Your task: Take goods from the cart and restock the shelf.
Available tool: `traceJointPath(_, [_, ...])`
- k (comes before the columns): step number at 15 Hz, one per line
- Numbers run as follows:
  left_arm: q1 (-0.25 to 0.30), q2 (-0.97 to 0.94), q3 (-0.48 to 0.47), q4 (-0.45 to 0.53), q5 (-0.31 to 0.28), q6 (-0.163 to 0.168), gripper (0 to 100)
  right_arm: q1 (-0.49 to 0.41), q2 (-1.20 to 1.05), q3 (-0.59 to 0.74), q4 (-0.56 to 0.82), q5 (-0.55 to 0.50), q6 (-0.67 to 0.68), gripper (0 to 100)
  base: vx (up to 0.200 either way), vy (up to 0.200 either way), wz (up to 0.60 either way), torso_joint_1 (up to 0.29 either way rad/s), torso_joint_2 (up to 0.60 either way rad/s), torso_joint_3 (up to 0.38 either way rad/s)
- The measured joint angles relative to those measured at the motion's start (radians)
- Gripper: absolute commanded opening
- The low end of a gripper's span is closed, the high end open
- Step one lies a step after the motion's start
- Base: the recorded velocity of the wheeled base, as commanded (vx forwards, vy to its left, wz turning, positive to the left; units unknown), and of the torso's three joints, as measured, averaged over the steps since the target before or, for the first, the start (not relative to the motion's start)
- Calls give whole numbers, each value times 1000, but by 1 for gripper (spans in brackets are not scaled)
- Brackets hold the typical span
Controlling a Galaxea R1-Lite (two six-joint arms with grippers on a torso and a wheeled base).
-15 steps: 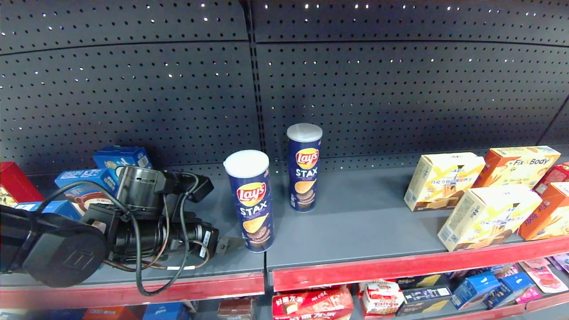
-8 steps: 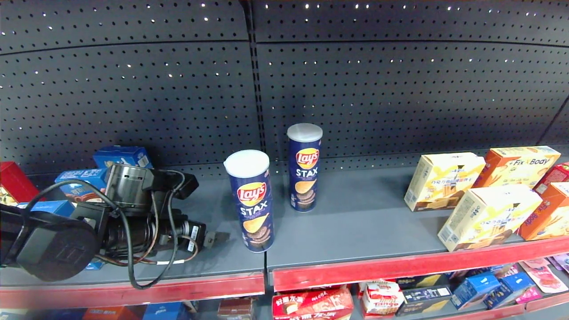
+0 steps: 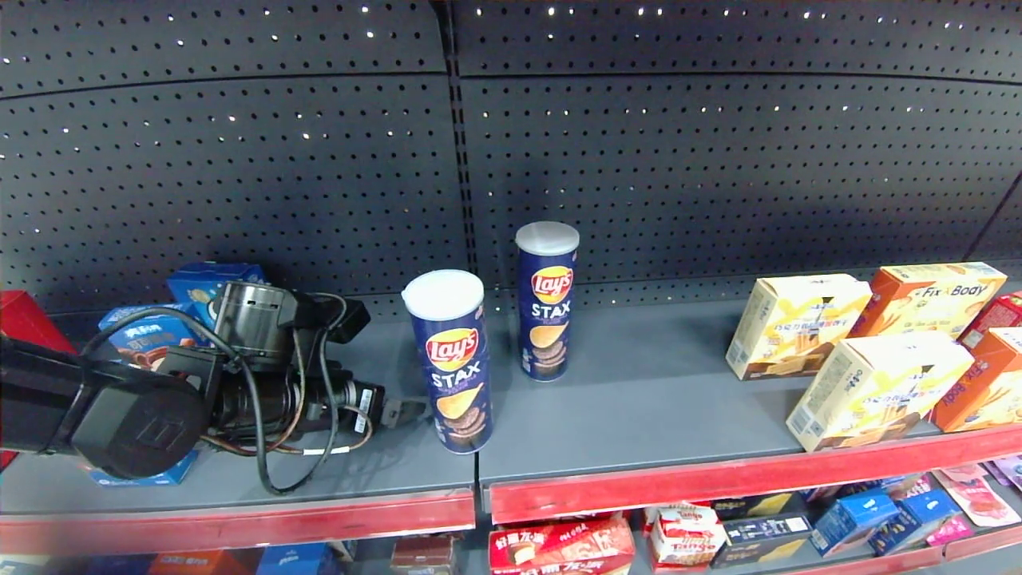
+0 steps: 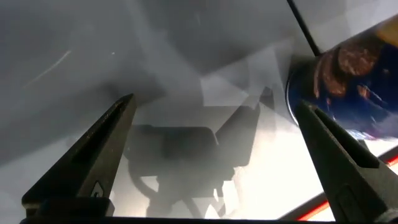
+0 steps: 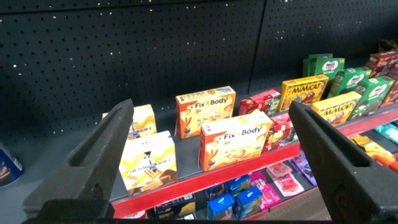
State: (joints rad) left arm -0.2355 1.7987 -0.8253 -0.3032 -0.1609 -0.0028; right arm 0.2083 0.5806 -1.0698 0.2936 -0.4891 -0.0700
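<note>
The front can (image 3: 451,359) is tall and round. It is dark blue with a white lid and has chips drawn on it. It stands up straight near the front edge of the grey shelf (image 3: 639,399). A second can (image 3: 547,303) just like it stands behind it, a bit to the right and not touching.

The left claw (image 3: 403,411) lies low over the shelf, just left of the front can. Its fingers are wide apart and hold nothing.

The right claw (image 5: 210,106) is wide open too, with nothing in it, and faces yellow and orange boxes (image 5: 217,112).

Blue boxes (image 3: 215,279) sit behind the left arm.
</note>
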Motion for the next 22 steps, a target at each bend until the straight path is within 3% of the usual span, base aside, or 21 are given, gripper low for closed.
traceJointPath(7, [-56, 41, -31, -2, -1, -5, 100, -2, 0, 0, 1, 0, 0, 100, 0, 0, 0, 0, 0, 0])
traceJointPath(18, [-90, 63, -59, -8, -5, -7, 100, -2, -1, 3, 1, 0, 0, 100, 0, 0, 0, 0, 0, 0])
traceJointPath(22, [-127, 87, -91, -14, -3, -54, 100, -2, -2, 3, 3, 0, 0, 100, 0, 0, 0, 0, 0, 0])
